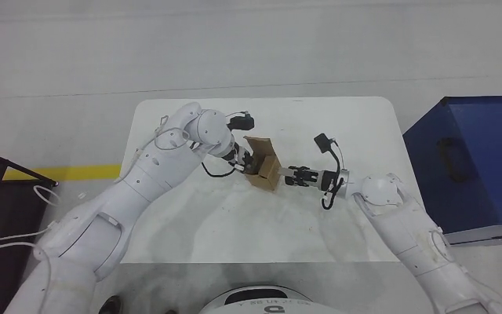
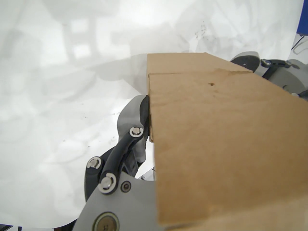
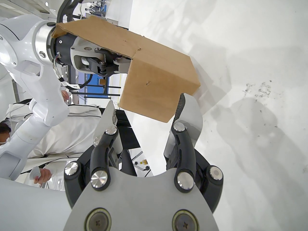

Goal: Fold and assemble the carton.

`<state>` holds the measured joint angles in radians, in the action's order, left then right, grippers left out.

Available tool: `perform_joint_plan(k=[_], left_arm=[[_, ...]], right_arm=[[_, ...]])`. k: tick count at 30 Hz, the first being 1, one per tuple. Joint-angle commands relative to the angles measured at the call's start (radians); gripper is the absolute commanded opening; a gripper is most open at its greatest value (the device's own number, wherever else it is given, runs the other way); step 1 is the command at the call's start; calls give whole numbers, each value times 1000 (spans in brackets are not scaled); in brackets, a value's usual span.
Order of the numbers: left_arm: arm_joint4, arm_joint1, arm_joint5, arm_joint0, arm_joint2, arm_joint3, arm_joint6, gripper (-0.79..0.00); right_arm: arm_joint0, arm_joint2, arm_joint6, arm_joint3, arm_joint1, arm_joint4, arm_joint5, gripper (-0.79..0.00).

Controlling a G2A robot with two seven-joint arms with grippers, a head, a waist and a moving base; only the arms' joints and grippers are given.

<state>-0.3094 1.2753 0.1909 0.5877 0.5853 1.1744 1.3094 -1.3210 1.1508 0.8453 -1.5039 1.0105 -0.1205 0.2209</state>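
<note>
A brown cardboard carton [image 1: 263, 164] stands partly folded near the middle of the white table [image 1: 196, 228], with one flap raised. My left gripper [image 1: 246, 162] comes in from the left and is shut on the carton's wall under that flap. In the left wrist view one finger [image 2: 142, 114] presses the carton [image 2: 216, 126] edge; the other is hidden behind the cardboard. My right gripper [image 1: 289, 177] is at the carton's right side. It is open [image 3: 146, 105], and a lower corner of the carton [image 3: 156, 85] sits between its fingers.
A dark blue bin [image 1: 463, 169] stands just beyond the table's right edge. A black frame [image 1: 16, 177] and a yellow floor stripe [image 1: 78, 171] lie off the left side. Bare tabletop stretches in front of and behind the carton.
</note>
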Motion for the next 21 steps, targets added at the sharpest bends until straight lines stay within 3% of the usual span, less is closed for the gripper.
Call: perform_joint_plan(k=[1, 3, 4, 5, 8, 9, 16, 19, 21], left_arm=[[-15, 0, 3, -6, 1, 6, 3, -785], [-28, -2, 7, -7, 6, 15, -3, -785], [-41, -3, 11, -7, 8, 19, -10, -129], [-55, -5, 11, -6, 10, 27, -17, 0], [-73, -14, 6, 6, 26, 46, -18, 0], [-81, -18, 6, 11, 32, 53, -17, 0], [-82, -66, 24, 86, 150, 105, -40, 0], [-74, -91, 20, 137, 207, 144, -25, 0], [-74, -104, 9, 172, 228, 173, 0, 0]], right_arm=[[5, 2, -14, -1, 1, 9, 12, -292], [6, 6, -38, -2, 1, 19, 21, -277], [6, 9, -57, -3, 2, 23, 22, -240], [6, 13, -84, -3, 3, 31, 23, -179], [-4, 26, -205, -21, 7, 66, 10, -43], [-9, 29, -248, -33, 8, 83, -3, -37], [-33, 32, -385, -98, 14, 171, -14, -99], [-29, 38, -446, -124, 18, 207, 1, -200], [-12, 30, -481, -151, 22, 240, 9, -160]])
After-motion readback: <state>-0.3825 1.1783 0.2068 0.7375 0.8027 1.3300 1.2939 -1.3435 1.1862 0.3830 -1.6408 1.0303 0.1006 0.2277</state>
